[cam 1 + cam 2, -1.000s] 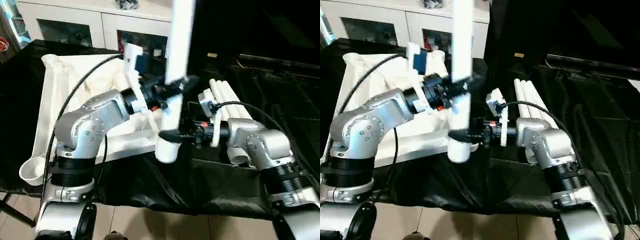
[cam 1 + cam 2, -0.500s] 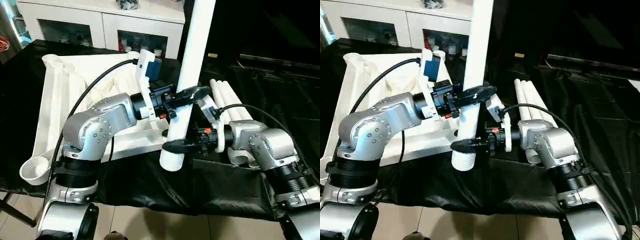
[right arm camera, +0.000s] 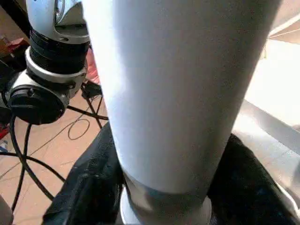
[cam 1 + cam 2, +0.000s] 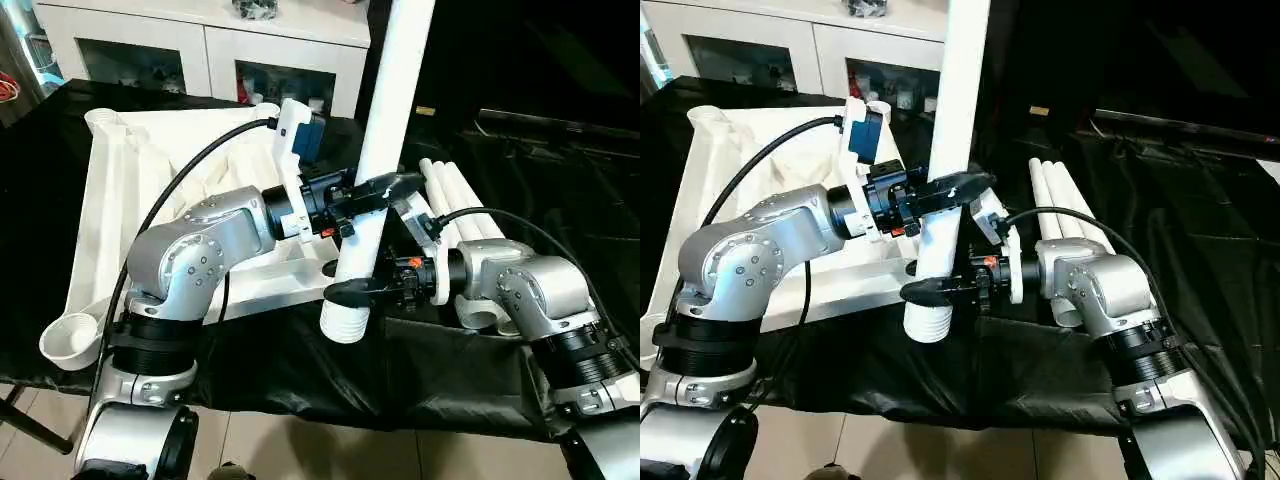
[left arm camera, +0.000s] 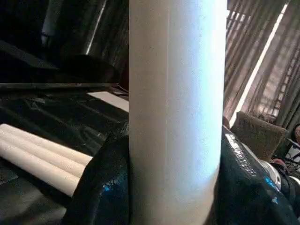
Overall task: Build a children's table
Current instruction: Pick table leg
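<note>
A long white table leg point(image 4: 395, 90) stands nearly upright above the front of the work table, its ribbed end point(image 4: 343, 325) pointing down. My left gripper point(image 4: 372, 190) is shut on the leg's middle; in the left wrist view the leg point(image 5: 176, 103) sits between the black fingers point(image 5: 101, 187). My right gripper point(image 4: 352, 291) is shut on the leg just above the ribbed end, with the fingers point(image 3: 89, 187) pressed to both sides of it point(image 3: 178, 93). The white tabletop point(image 4: 110, 210) lies underside up on the left behind my left arm.
More white legs point(image 4: 460, 205) lie side by side on the black cloth behind my right arm. A round corner socket point(image 4: 68, 338) of the tabletop overhangs the front left edge. A white glass-door cabinet point(image 4: 200, 45) stands behind. Tiled floor shows below the table's front edge.
My left gripper has swung the leg to the right, so its top now leans right. The right gripper's fingers have closed in on the lower end.
</note>
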Tool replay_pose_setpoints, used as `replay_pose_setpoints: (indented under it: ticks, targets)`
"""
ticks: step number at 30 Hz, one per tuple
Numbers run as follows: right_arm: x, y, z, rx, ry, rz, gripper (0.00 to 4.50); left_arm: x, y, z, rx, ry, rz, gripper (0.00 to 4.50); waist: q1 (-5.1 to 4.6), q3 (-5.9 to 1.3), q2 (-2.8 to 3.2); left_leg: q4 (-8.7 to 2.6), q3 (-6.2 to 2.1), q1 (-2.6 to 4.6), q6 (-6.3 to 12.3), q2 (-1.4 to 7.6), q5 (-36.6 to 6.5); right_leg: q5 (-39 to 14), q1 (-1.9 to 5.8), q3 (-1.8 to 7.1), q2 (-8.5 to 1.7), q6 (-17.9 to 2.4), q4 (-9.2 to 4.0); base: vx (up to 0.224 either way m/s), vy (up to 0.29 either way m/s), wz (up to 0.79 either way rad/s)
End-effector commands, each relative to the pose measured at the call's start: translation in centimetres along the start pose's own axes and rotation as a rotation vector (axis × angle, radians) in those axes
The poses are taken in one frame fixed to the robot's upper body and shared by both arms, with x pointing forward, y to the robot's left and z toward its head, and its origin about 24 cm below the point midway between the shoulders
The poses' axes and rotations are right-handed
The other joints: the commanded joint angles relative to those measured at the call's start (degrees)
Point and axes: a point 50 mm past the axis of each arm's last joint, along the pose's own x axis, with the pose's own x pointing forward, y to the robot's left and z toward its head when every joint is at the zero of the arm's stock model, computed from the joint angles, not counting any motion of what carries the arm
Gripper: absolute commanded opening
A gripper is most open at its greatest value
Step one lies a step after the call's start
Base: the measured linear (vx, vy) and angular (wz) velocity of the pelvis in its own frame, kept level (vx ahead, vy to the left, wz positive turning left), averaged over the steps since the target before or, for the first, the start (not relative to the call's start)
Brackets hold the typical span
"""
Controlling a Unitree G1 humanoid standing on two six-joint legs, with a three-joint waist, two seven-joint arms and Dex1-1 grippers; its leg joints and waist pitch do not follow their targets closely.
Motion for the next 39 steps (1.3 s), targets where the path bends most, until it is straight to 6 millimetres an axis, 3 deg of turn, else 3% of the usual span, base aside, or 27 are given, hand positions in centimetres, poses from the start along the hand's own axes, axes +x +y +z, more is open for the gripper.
replay_pose_setpoints:
  ticks: [1,5,7,14,17,18,19,21,22,23,25,27,28,31,33,34,35,36,38,39]
  targets:
    - [0.2,0.3,0.4,-0.016,0.009,0.018,2.19,0.5,-0.5,0.5,0.022,0.0,-0.03,1.83,0.07,-4.49,-0.02,-3.45,-0.57,1.03,1.05,2.73,-2.5,-3.5,3.53,2.97,-4.88,-12.0,-3.53,0.0,0.0,0.0]
    - [0.3,0.0,0.2,-0.021,0.009,-0.005,1.98,0.4,-0.2,0.6,0.038,0.006,-0.009,1.83,0.06,-4.47,-0.01,-3.51,-0.6,1.06,0.86,2.76,-2.8,-4.2,3.5,2.94,-4.87,-11.8,-3.56,0.0,0.0,0.0]
    - [0.4,-0.1,0.2,-0.024,0.006,-0.02,1.95,0.3,0.0,0.7,0.028,-0.007,0.009,2.53,0.05,-4.48,0.02,-3.51,-0.61,1.03,0.76,2.76,-2.7,-3.7,3.51,2.94,-4.89,-11.9,-3.54,0.0,0.0,0.0]
    - [0.6,-0.3,0.4,-0.037,-0.036,-0.055,1.9,-0.2,0.6,1.9,0.062,-0.092,0.074,2.97,0.09,-4.52,0.42,-3.57,-0.69,1.15,0.2,2.81,-3.4,-3.2,3.51,2.93,-4.89,-12.1,-3.53,0.0,0.0,0.0]
    - [0.6,-0.5,0.8,-0.056,-0.095,-0.099,1.89,-0.7,0.8,3.4,0.105,-0.202,0.125,2.97,0.04,-4.5,-0.04,-3.61,-0.67,1.03,0.1,2.79,-3.7,-3.4,3.64,2.89,-4.93,-11.9,-3.59,0.0,0.0,0.0]
    - [0.5,-0.7,1.0,-0.067,-0.123,-0.129,1.89,-1.0,0.9,3.9,0.13,-0.234,0.148,2.97,0.1,-4.48,0.14,-3.62,-0.67,1.06,0.01,2.83,-3.7,-3.7,3.51,2.96,-5.06,-11.9,-3.62,0.0,0.0,0.0]
    - [0.5,-1.0,1.2,-0.063,-0.145,-0.167,1.89,-1.4,1.2,4.3,0.161,-0.245,0.19,2.97,0.03,-4.49,-0.9,-3.63,-0.56,1.03,0.0,2.79,-3.7,-4.4,3.57,2.87,-4.97,-11.5,-3.72,0.0,0.0,0.0]
    - [0.5,-1.4,1.3,-0.058,-0.162,-0.208,1.89,-1.8,1.4,4.6,0.191,-0.239,0.228,2.97,0.14,-4.44,-0.09,-3.71,-0.64,1.2,-0.3,2.84,-3.9,-5.7,3.3,2.86,-5.04,-10.9,-3.69,0.0,0.0,0.0]
    - [0.4,-2.3,1.4,-0.056,-0.184,-0.307,1.89,-3.0,2.1,4.6,0.262,-0.174,0.308,2.97,0.07,-4.45,-0.54,-3.8,-0.71,1.31,-0.63,3.05,-3.7,-5.9,3.15,2.82,-5.07,-10.5,-3.67,0.0,0.0,0.0]
    - [0.2,-2.7,1.4,-0.074,-0.19,-0.358,1.89,-3.6,2.3,4.3,0.297,-0.118,0.338,2.97,-0.15,-4.34,-0.55,-3.89,-0.7,1.07,-0.91,2.85,-3.6,-6.3,3.14,2.81,-4.92,-10.1,-3.43,0.0,0.0,0.0]
    - [0.0,-3.3,1.4,-0.082,-0.194,-0.439,1.89,-4.5,2.6,3.6,0.332,-0.045,0.361,2.97,-0.41,-4.24,-0.22,-4.05,-0.65,1.27,-2.14,2.82,-4.1,-8.8,2.98,2.83,-4.94,-8.6,-3.64,0.0,0.0,0.0]
    - [-0.2,-3.7,1.3,-0.097,-0.186,-0.488,1.89,-4.9,2.8,2.7,0.354,0.029,0.368,2.97,-0.3,-4.37,-0.22,-3.94,-0.5,1.35,-2.39,2.73,-3.8,-8.0,3.06,2.85,-4.86,-8.6,-3.61,0.0,0.0,0.0]
    - [-0.5,-4.0,1.2,-0.109,-0.181,-0.541,1.89,-5.3,3.0,1.5,0.379,0.108,0.372,2.97,-0.17,-4.37,0.14,-3.99,-0.46,1.55,-2.48,2.86,-3.4,-6.4,2.66,2.83,-4.72,-8.9,-3.37,0.0,0.0,0.0]
    - [-1.5,-5.0,1.3,-0.129,-0.195,-0.702,1.89,-5.8,3.4,-2.1,0.425,0.317,0.355,2.97,-0.04,-4.33,0.67,-4.23,-0.58,1.57,-3.15,2.91,-4.2,-6.2,2.58,2.87,-4.78,-8.7,-3.35,0.0,0.0,0.0]
    - [-2.4,-5.5,1.6,-0.169,-0.218,-0.82,1.89,-6.0,3.6,-5.2,0.421,0.45,0.311,2.97,-0.2,-4.36,0.42,-4.23,-0.36,1.61,-4.06,2.77,-5.4,-6.8,2.66,2.97,-4.71,-8.6,-3.41,0.0,0.0,0.0]
    - [-2.6,-5.6,1.6,-0.181,-0.219,-0.837,1.89,-6.1,3.6,-5.8,0.419,0.473,0.301,2.97,0.02,-4.35,1.67,-4.26,-0.5,1.7,-4.42,2.75,-5.8,-7.0,2.49,3.0,-4.82,-8.6,-3.47,0.0,0.0,0.0]
    - [-2.8,-5.6,1.7,-0.201,-0.22,-0.858,1.89,-6.2,3.7,-6.6,0.418,0.509,0.286,2.97,-0.25,-4.34,0.94,-4.31,-0.38,1.63,-4.87,2.64,-7.0,-7.6,2.66,3.02,-4.61,-7.9,-3.67,0.0,0.0,0.0]
    - [-3.2,-5.6,1.7,-0.21,-0.232,-0.878,1.89,-6.5,3.8,-7.8,0.413,0.567,0.253,2.97,-0.22,-4.39,1.05,-4.35,-0.48,1.48,-4.8,2.54,-6.9,-7.4,2.82,3.04,-4.62,-7.6,-3.68,0.0,0.0,0.0]
    - [-3.3,-5.6,1.7,-0.213,-0.244,-0.888,1.89,-6.6,4.0,-8.4,0.415,0.596,0.245,2.97,-0.5,-4.47,1.14,-4.34,-0.47,1.43,-4.72,2.57,-7.1,-6.2,2.93,3.08,-4.59,-7.8,-3.62,0.0,0.0,0.0]
    - [-3.5,-5.5,1.6,-0.213,-0.246,-0.889,1.89,-6.9,4.3,-8.9,0.419,0.63,0.243,2.97,-0.6,-4.5,1.62,-4.33,-0.57,1.42,-4.77,2.6,-7.3,-5.5,3.02,3.07,-4.6,-8.4,-3.42,0.0,0.0,0.0]
